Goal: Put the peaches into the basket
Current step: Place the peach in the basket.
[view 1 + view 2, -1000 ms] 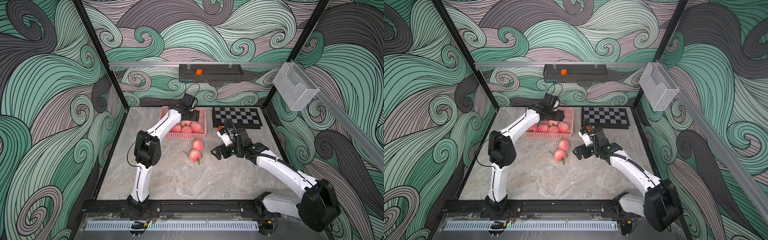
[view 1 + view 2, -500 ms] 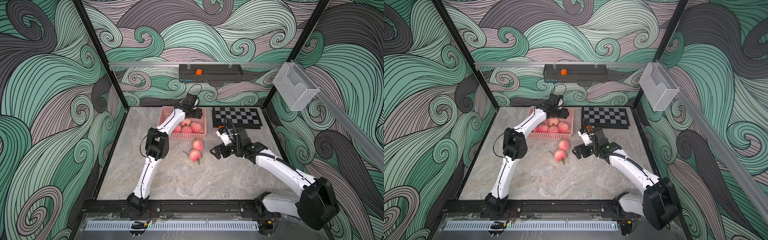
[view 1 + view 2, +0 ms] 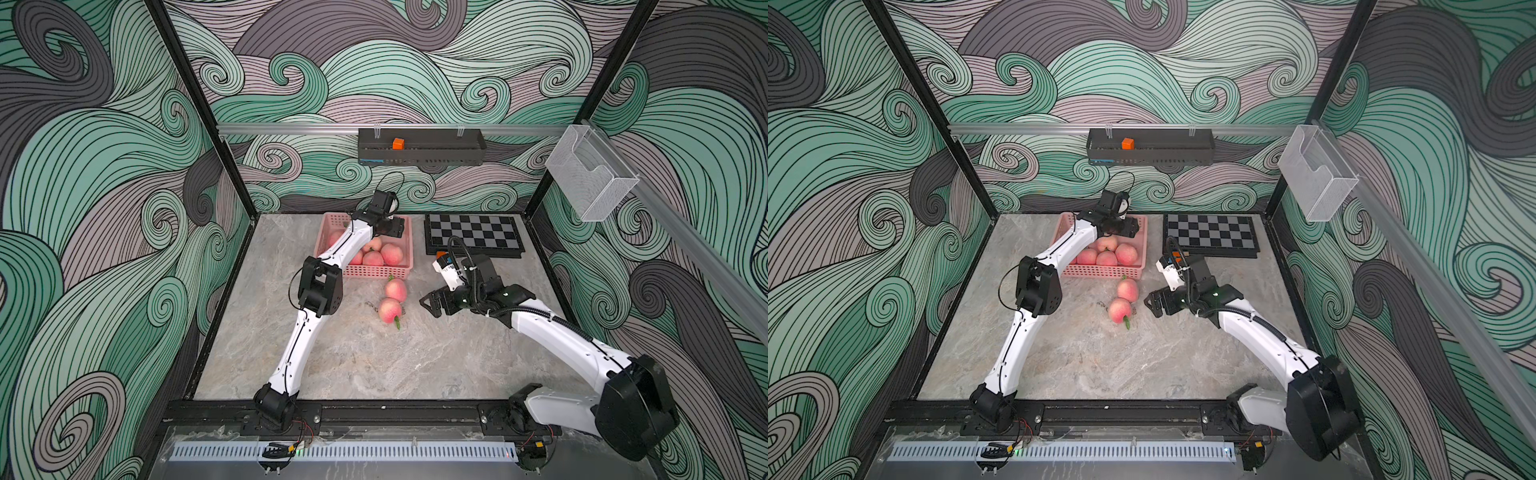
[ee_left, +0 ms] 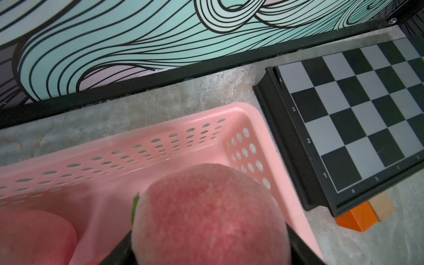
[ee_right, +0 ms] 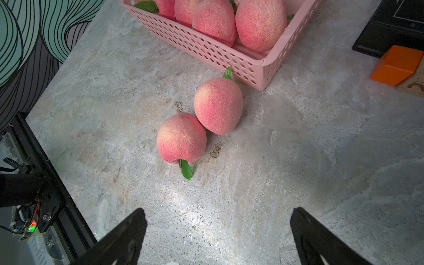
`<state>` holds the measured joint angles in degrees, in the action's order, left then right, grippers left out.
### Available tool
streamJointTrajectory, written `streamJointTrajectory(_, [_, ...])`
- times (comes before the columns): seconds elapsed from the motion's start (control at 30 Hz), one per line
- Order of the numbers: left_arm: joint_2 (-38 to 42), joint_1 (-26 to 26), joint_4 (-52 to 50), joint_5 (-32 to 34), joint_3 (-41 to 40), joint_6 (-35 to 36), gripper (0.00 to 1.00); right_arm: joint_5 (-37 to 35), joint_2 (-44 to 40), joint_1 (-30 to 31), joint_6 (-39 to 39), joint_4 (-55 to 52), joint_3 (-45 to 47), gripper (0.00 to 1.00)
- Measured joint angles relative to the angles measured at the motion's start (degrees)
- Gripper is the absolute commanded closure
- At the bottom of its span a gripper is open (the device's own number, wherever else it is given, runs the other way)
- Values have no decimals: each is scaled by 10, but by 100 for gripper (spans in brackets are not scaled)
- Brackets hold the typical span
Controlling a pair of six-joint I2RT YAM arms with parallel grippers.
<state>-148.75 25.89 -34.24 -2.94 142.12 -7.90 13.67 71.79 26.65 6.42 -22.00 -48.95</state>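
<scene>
The left gripper (image 4: 211, 252) was clenched on a round pink-red peach (image 4: 208, 213). The fruit filled the gap and hid the pads, so only the edges of the black fingers (image 4: 301, 252) showed at the cut-off margin of the wrist view. The gripper held it over the inside of the shallow pink perforated plastic basket (image 4: 142, 142), near a corner. Another peach (image 4: 34, 236) under the gripper was cropped by the frame. In both top views the left arm crossed the basket and covered part of its load; perhaps four basket peaches (image 3: 392, 254) could be counted.

The right gripper (image 5: 218, 210) hung released and empty, jaws spread wide, low over the grey marbled tabletop (image 5: 321, 149). Ahead of its tips, across bare stone, lay a nearer loose peach (image 5: 181, 137) touching a farther loose peach (image 5: 218, 105), whose leaf lay just beside the basket's corner.

A black-and-grey chessboard (image 4: 367, 110) lay just beside the basket. An orange block (image 4: 356, 218) and a pale wooden block (image 4: 382, 206) sat against the board's edge. Beyond the left gripper a long black slotted tray (image 3: 419, 151) hung on the wall, carrying a small orange cube (image 3: 398, 144). A clear mesh holder (image 3: 590, 174) hung high above the right gripper.
</scene>
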Motion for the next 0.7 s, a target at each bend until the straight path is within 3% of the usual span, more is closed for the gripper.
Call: streamJointTrajectory(0.7, [-11, 0, -1, 10, -13, 0, 30, 0, -16, -4, 0, -1, 11, 1])
